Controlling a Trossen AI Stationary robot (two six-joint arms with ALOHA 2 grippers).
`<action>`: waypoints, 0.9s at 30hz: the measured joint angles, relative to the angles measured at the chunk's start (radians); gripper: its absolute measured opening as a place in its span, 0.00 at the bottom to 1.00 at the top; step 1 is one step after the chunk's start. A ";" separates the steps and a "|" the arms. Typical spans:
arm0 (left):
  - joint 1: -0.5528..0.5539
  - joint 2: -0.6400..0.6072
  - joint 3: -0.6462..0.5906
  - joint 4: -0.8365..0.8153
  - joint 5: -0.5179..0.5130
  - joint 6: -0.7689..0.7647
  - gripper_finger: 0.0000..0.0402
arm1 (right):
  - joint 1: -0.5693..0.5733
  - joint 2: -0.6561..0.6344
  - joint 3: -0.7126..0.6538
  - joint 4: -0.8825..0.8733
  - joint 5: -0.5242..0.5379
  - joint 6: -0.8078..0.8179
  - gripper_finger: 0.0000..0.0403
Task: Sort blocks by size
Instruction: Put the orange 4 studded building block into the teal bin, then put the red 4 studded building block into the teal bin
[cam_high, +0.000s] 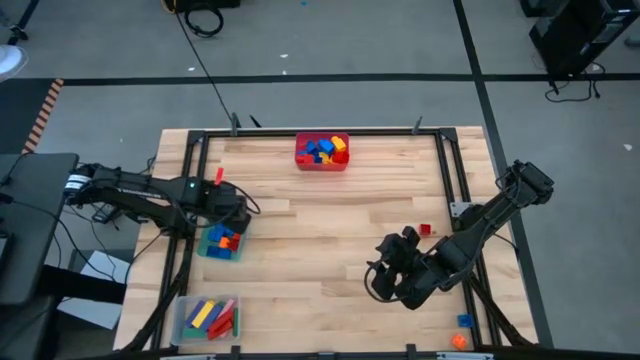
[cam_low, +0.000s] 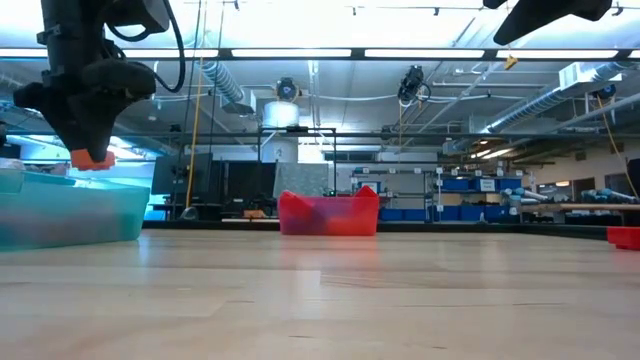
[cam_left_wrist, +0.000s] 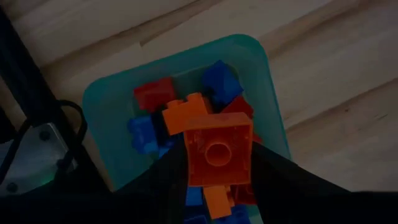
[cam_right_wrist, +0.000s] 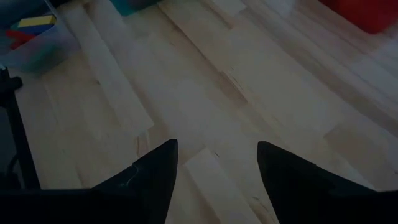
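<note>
My left gripper (cam_high: 224, 222) hangs over the teal bin (cam_high: 206, 250) at the table's left, shut on a square orange block (cam_left_wrist: 217, 149). In the low view the block (cam_low: 92, 158) shows at the fingertips, just above the bin's rim (cam_low: 70, 185). Blue, red and orange blocks (cam_left_wrist: 149, 118) lie in that bin. The red bin (cam_high: 322, 162) at the far edge holds mixed blocks. Long blocks lie in the clear bin (cam_high: 186, 322) near left. My right gripper (cam_right_wrist: 217, 162) stands open above bare wood at the right. My left gripper pinches the orange block by two opposite sides (cam_left_wrist: 190, 158) between its two fingers (cam_left_wrist: 165, 180). The fingers come from above, pointing steeply down. The block is lifted clear above the teal bin, its hollow side turned up toward the wrist.
Loose blocks lie on the table's right part: a small red one (cam_high: 425, 230), a blue one (cam_high: 464, 320) and an orange one (cam_high: 458, 341) near the front edge. A red piece (cam_high: 219, 176) shows by the left arm. A black frame (cam_high: 320, 134) borders the table.
</note>
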 joint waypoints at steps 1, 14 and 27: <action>0.000 0.000 0.000 0.001 -0.002 0.001 0.38 | 0.000 0.000 0.000 0.000 0.000 -0.004 0.58; 0.000 0.000 0.000 0.016 0.015 0.010 0.39 | -0.002 0.000 0.000 -0.009 0.000 -0.005 0.58; 0.000 0.000 0.000 0.030 0.035 0.039 0.63 | -0.003 0.000 0.000 -0.008 -0.001 -0.002 0.58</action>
